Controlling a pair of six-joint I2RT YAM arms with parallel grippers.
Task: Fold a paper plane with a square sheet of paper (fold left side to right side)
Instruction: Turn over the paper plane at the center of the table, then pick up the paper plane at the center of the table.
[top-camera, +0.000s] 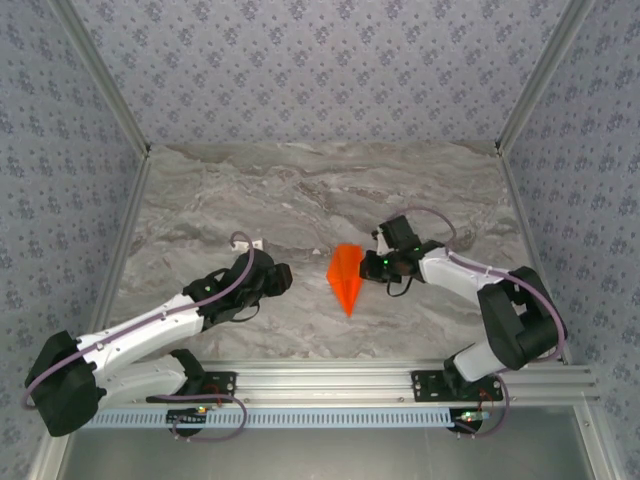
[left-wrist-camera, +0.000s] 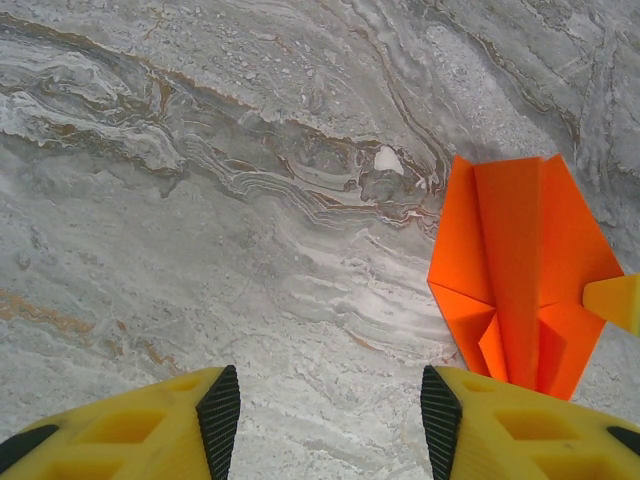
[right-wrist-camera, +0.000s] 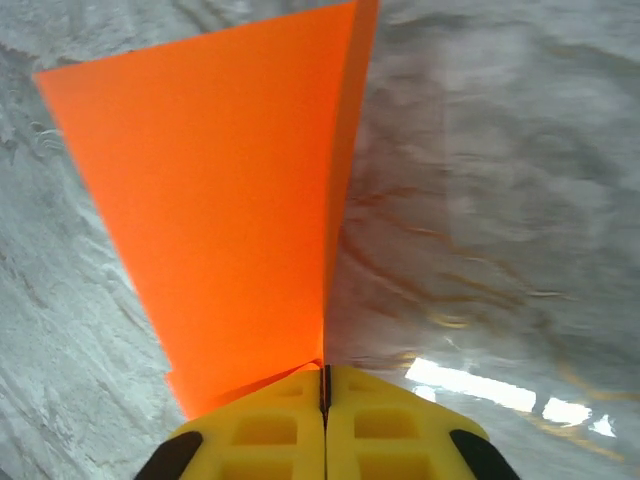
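Marble table roomy | right gripper clamps paper plane edge | left gripper spread

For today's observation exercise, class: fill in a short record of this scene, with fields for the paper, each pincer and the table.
Paper: folded orange paper, pointed shape, tip toward the arm bases, near mid-table
Folds: creased flaps seen from the left wrist
Right arm: right pincer shut, pinching the paper's edge
Left arm: left pincer open, nothing between its fingers, paper off to one side
Surface: grey marbled table
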